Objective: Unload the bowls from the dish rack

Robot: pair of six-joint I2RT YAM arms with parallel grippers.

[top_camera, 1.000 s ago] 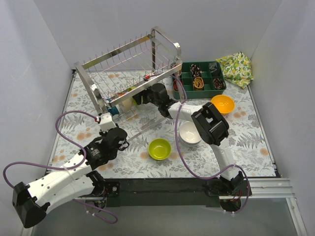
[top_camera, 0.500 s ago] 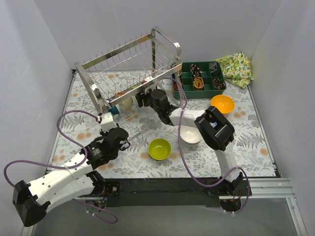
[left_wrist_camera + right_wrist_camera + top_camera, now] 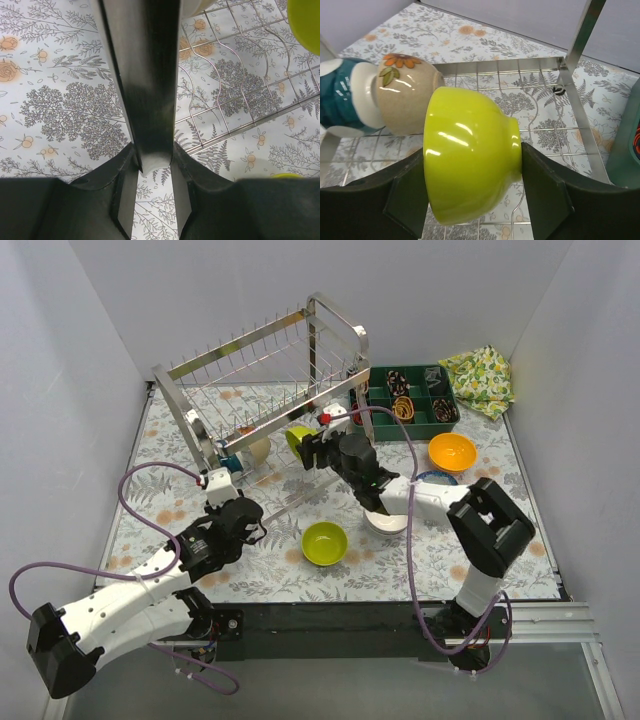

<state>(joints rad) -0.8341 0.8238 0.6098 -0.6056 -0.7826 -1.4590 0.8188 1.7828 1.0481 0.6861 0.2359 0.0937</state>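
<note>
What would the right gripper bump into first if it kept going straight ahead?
Probably the beige flowered bowl lying in the dish rack, right behind the lime green bowl the right gripper holds. Depth is unclear, so it might slip past.

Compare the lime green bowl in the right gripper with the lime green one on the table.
The held lime bowl lies tipped on its side; the table lime bowl sits upright, mouth up. The held lime bowl is clamped in the right gripper by the dish rack; the table lime bowl stands free. Both share colour and round shape.
</note>
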